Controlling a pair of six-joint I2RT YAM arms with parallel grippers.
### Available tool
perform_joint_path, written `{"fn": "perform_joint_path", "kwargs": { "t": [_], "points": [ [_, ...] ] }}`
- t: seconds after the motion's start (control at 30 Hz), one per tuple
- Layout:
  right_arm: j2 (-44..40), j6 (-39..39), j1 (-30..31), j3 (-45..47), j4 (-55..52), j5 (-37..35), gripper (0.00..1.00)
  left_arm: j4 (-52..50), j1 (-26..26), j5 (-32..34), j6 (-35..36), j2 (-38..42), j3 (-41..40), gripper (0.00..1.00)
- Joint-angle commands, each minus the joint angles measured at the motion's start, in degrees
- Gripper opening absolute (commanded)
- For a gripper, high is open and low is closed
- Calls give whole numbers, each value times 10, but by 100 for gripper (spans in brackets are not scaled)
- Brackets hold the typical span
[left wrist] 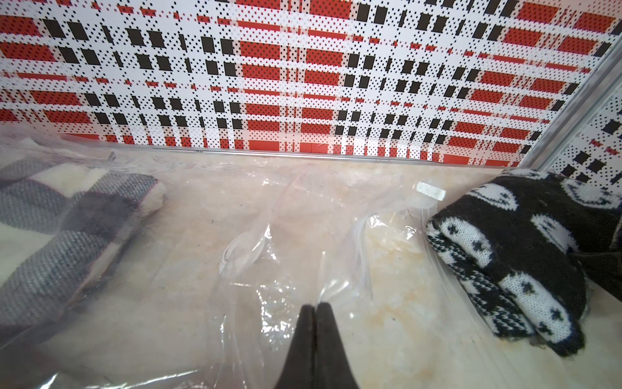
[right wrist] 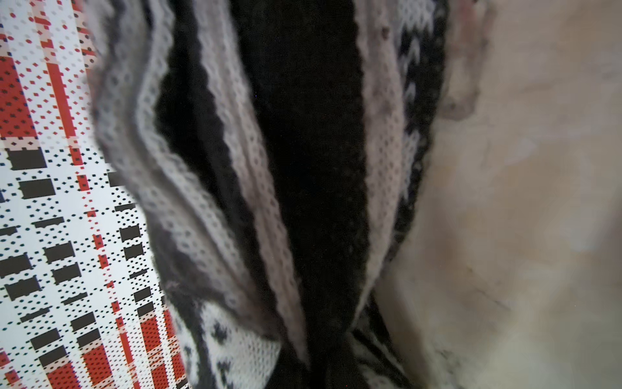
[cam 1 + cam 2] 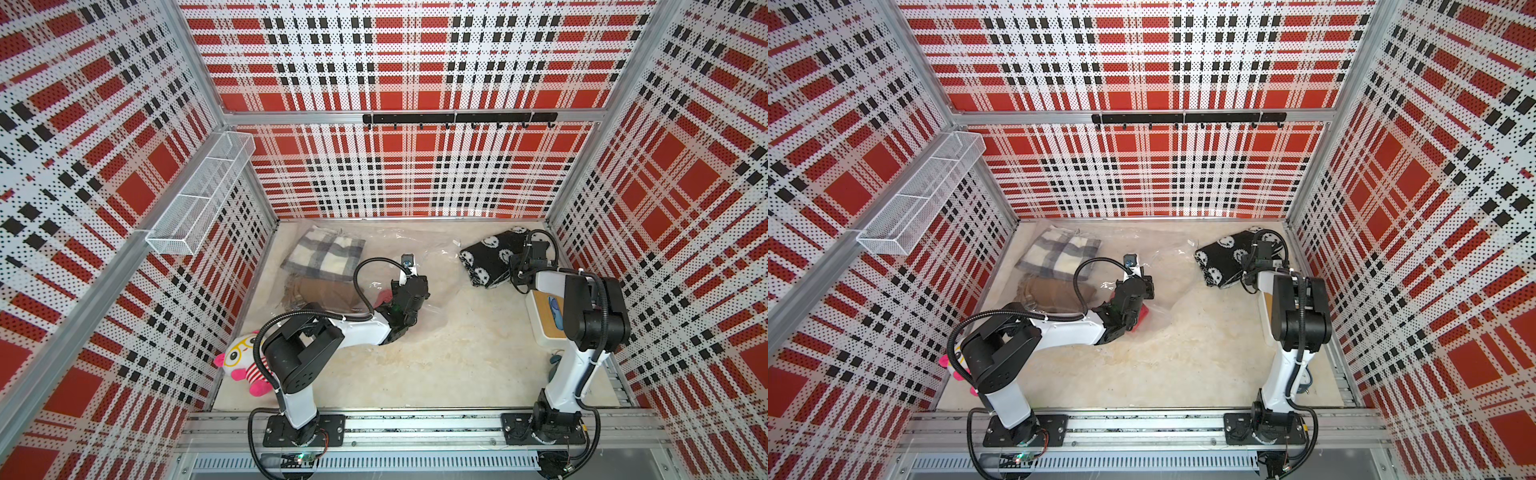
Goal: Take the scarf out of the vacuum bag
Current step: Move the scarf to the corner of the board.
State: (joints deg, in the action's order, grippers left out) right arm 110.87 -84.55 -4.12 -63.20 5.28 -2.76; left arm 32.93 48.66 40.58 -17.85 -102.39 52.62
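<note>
Task thing: the black-and-white smiley scarf (image 3: 486,257) lies bunched at the far right of the table (image 3: 436,357), close to the right wall. In the left wrist view its knit looks crisp, with no film over it.
Vacuum bag: the vacuum bag (image 1: 269,235) is spread flat across the far middle of the table. Its white slider clip (image 1: 430,191) sits just beside the scarf. I can't tell whether a corner of the scarf rests on the bag's lip.
Inside the bag: a grey-and-cream plaid scarf (image 3: 324,253) and a brown scarf (image 3: 320,291) lie at the left end. Both look hazed under the plastic.
Right gripper: the right gripper (image 3: 523,264) is down on the smiley scarf. No view shows its jaws. In its wrist view the knit folds gather to a point where the fingers would be, so I read it as clamped on the scarf.
Left gripper: the left gripper (image 1: 314,311) has its jaws pressed together, well above the middle of the bag, with crinkled film around the tips. I can't tell whether a fold of plastic is nipped between them.
Done, as I judge it: the smiley scarf is clear of the bag's mouth and apart from the two scarves packed inside. The extraction looks essentially complete.
Left to do, as I judge it: let the scarf go where it lies, or set it a little farther from the bag. Then I lift both arms away.
</note>
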Motion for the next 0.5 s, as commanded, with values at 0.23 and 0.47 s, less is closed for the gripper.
{"fn": "perform_joint_path", "kwargs": {
  "t": [0.23, 0.47],
  "points": [
    [-7, -54, 5, 9, 10, -31, 0, 19, -15, 56, 10, 26, -16, 0],
    [6, -84, -2, 8, 26, -31, 0, 23, -14, 49, 14, 29, -19, 0]
  ]
}}
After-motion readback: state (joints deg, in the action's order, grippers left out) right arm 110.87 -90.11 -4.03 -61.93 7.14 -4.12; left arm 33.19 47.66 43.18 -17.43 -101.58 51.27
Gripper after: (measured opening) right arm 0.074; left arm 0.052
